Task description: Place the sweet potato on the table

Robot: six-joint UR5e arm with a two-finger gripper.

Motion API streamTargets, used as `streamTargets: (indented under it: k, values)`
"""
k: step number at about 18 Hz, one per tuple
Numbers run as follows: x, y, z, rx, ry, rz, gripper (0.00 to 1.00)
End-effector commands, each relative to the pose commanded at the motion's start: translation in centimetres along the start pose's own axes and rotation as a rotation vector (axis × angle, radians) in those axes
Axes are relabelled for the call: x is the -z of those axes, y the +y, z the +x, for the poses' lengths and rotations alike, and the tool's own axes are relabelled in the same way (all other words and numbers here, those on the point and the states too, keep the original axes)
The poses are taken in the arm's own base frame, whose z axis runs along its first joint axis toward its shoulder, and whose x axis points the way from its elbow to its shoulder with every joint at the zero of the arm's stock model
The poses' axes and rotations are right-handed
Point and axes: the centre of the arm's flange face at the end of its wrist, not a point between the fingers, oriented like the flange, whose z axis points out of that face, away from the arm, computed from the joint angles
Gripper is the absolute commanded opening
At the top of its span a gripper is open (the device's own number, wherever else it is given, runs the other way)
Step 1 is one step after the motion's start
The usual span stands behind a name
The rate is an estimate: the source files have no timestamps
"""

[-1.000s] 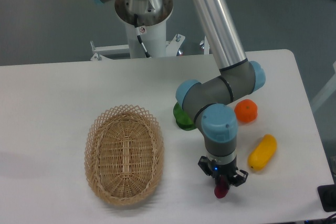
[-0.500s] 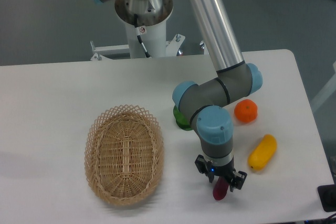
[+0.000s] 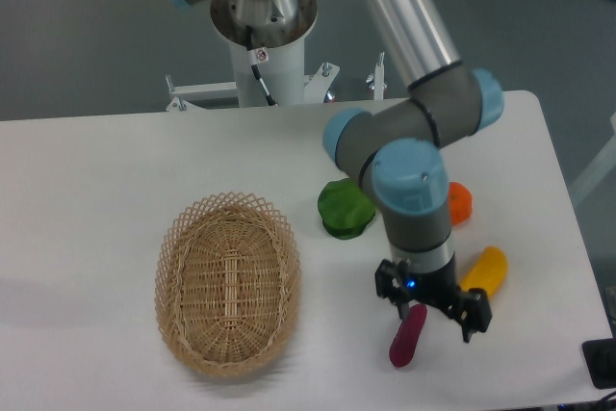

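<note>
From my console, starting at the left, the wicker basket (image 3: 228, 282) sits where it did in both earlier frames, holding nothing that I can see. The green object (image 3: 346, 209), half hidden under the arm a second ago, now shows almost whole. Next along, the sweet potato (image 3: 407, 335) lies on the white bench (image 3: 96, 190), tilted, just right of the basket and near the front edge. A second ago it hung pinched in the gripper (image 3: 434, 312); now the jaws stand spread wide with nothing between them, well above the tuber, and the wrist has swung right and lifted. I judge the release made and the placing done, with only the retreat left. Further right, the orange fruit (image 3: 460, 203) is partly covered by the arm, and the yellow vegetable (image 3: 483, 269) has not moved.
</note>
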Motion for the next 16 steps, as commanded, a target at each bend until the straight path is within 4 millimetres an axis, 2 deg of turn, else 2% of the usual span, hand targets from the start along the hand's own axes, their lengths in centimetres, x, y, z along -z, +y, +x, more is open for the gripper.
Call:
streamTargets:
  k: [1, 3, 6, 14, 16]
  values:
    - [1.5, 1.1, -0.7, -0.017, 0.021, 0.003, 1.0]
    - [3.2, 3.6, -1.8, -0.035, 0.06, 0.013, 1.0]
    - [4.9, 7.1, -3.1, -0.086, 0.103, 0.012, 1.0]
    - [4.7, 14.5, -5.9, -0.176, 0.146, -0.011, 1.0]
    - [4.6, 15.1, -6.2, -0.186, 0.146, -0.013, 1.0]
